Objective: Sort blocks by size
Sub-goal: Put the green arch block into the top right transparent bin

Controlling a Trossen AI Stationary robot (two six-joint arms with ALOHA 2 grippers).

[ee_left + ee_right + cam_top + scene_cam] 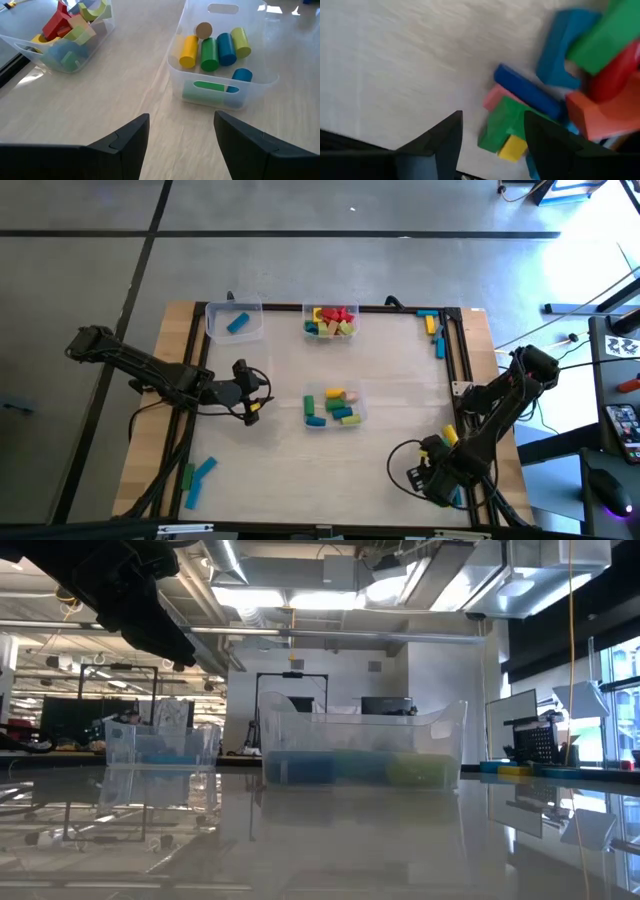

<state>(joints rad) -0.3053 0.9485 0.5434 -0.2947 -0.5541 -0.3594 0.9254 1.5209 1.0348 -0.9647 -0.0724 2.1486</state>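
Blocks (331,408) fill the middle tub (358,416); another tub (212,330) holds one blue block (238,323).

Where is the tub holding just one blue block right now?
In the high view, the tub with the single blue block sits at the table's far left corner, left of the tub of mixed blocks and beyond the left gripper.
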